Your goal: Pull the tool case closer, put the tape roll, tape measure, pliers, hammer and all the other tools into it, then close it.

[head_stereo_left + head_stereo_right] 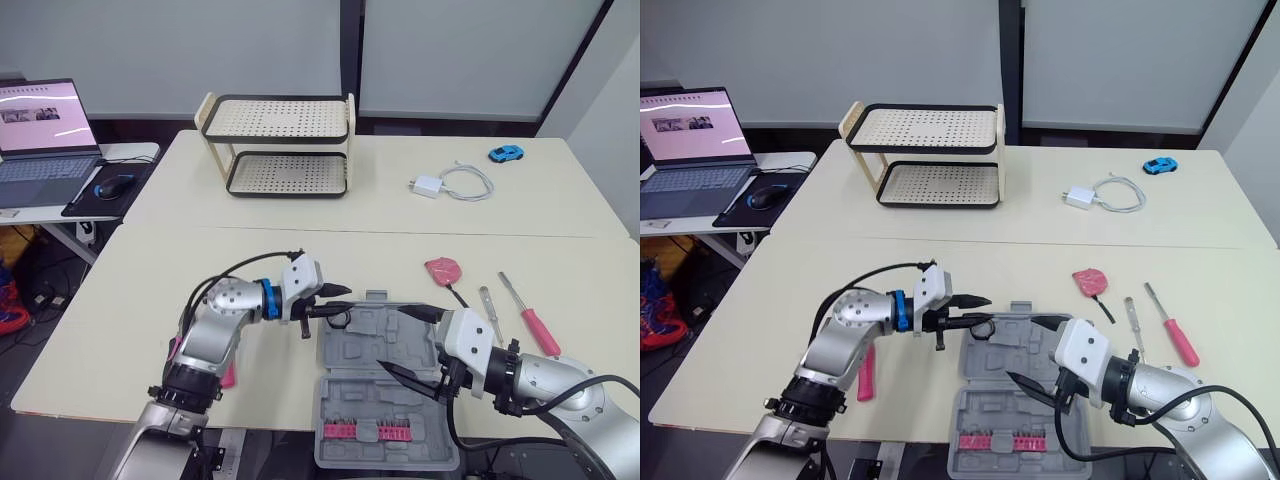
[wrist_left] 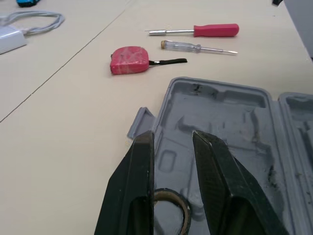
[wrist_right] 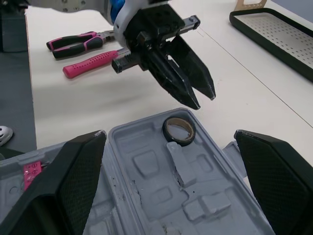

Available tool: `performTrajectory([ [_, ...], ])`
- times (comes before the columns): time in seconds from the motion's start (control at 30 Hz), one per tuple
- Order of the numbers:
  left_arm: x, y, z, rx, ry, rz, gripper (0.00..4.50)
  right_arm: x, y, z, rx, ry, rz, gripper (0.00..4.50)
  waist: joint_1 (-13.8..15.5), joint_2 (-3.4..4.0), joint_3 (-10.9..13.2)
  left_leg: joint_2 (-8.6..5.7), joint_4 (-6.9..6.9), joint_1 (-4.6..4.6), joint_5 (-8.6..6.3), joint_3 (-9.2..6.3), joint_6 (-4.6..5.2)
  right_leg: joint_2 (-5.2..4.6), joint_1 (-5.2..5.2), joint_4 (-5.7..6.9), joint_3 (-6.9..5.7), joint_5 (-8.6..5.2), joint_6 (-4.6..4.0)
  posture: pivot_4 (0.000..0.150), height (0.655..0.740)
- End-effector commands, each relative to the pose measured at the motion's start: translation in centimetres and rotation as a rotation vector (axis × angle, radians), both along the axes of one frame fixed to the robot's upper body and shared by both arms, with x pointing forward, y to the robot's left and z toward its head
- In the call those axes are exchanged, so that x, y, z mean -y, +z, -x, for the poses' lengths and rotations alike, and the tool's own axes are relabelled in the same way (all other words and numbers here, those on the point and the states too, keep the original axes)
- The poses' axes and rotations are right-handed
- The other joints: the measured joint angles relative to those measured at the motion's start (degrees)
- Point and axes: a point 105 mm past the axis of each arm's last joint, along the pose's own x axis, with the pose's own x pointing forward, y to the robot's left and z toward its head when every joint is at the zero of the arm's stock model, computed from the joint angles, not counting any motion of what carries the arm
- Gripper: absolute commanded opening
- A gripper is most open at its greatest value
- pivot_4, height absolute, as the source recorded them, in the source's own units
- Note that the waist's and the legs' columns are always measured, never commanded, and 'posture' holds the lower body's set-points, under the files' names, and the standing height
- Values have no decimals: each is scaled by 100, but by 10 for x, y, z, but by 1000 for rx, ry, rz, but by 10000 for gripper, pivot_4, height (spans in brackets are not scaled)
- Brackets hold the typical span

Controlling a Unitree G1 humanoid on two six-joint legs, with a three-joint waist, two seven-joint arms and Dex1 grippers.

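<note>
The room is bright and even. Light falls from overhead, and the table (image 1: 300,250) shows pale with no hard glare. Shadows are soft: a faint one under the rack (image 1: 285,140), a thin one hugging the tape measure (image 2: 128,60). The hollows of the case (image 1: 385,370) are gently shaded. My left fingers (image 2: 137,186) carry a dull sheen. The laptop screen (image 1: 45,115) glows brighter than its surroundings — the floor (image 1: 40,340) below it lies dark.

— What is covered left of the tool case (image 1: 375,335)?
— The left arm hides all but a pink handle (image 1: 865,375); hammer's or pliers', I cannot tell.
— Inside the case?
— The tape roll (image 2: 171,194) lies half behind the left tool's (image 2: 173,133) fingers and is cut off by the picture's edge. The bit rack (image 1: 366,431) pieces are too small to tell.
</note>
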Motion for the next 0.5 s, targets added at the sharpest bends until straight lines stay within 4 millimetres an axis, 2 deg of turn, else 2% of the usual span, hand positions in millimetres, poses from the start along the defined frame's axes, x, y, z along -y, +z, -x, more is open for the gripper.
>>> performTrajectory([
  [0.03,1,-1,-10,78,64,19,12635,-2,8,0,45,20,2,45000,15,0,0,-2,0,0,0,0,0,-1,0,0,1,0,0,1500,7400],
  [0.17,6,-28,-12,47,88,-25,12635,-2,11,-1,50,23,0,45000,25,-1,-1,-2,1,0,0,3,1,-2,2,-3,0,0,0,1500,7400],
  [0.5,7,-64,-12,-5,88,-175,12635,-1,12,-2,53,22,8,45000,24,-4,-8,-2,0,2,-1,3,1,-1,4,-2,0,0,0,1500,7400],
])
